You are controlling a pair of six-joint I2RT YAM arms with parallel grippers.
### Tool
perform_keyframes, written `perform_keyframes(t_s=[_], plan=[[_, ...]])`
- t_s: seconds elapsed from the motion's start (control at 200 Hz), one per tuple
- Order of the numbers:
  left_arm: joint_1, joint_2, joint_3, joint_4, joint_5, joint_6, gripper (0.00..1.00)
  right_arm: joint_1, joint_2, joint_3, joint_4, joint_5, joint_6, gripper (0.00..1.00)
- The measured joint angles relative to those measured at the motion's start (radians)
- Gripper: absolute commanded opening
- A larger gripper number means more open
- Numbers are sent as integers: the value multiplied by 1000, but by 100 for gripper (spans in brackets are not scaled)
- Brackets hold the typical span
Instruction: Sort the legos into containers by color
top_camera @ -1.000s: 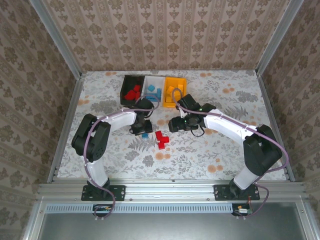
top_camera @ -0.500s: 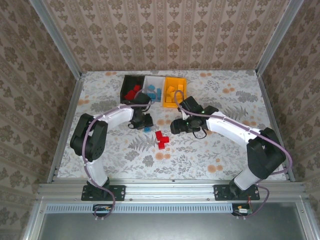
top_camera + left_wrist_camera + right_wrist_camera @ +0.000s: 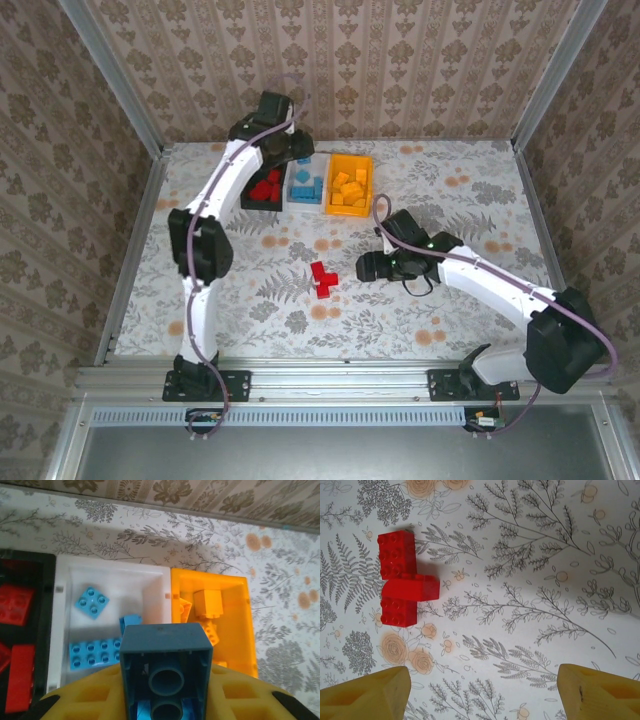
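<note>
black bin (image 3: pixel 30 559), red legos (image 3: pixel 15 605) inside, desk (image 3: pixel 450 300) 12 o'clock | left fingers (image 3: pixel 90 695) clamped on hollow-bottomed blue brick (image 3: pixel 165 645) over white bin (image 3: pixel 130 590) | orange bin (image 3: pixel 207 575) at its 3 o'clock | glossy studded red bricks (image 3: pixel 402 587) mid-desk | right fingers (image 3: pixel 365 692) spread, empty, at their 3 o'clock

Three bins stand in a row: one black bin (image 3: pixel 30 559), one white bin (image 3: pixel 135 590), one orange bin (image 3: pixel 235 615). Three red bricks (image 3: pixel 397 555) lie on the counter (image 3: pixel 520 555). One dark blue brick (image 3: pixel 165 665) hangs above, and at least three light-blue bricks (image 3: pixel 92 601) show in the white bin.
</note>
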Motion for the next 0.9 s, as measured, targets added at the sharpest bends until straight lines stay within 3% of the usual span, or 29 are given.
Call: perform_keyframes(t_s=[0.15, 0.265, 0.315, 0.41, 0.495, 0.73, 0.9], plan=[[-2, 233, 275, -121, -4, 43, 35, 4, -35, -34, 15, -11, 23, 78], [-1, 299, 298, -171, -3, 59, 39, 6, -58, -57, 22, -14, 28, 78], [0, 311, 298, -183, -3, 64, 46, 6, -69, -69, 24, -14, 31, 78], [4, 313, 298, -198, -3, 76, 59, 6, -77, -77, 24, -15, 39, 78], [5, 311, 298, -198, -3, 83, 64, 12, -76, -77, 27, -18, 45, 78], [6, 276, 239, -192, -3, 84, 67, 58, -32, -62, 29, -20, 48, 78], [9, 110, 65, -169, -3, 85, 69, 108, 76, 55, -2, -19, 28, 78]])
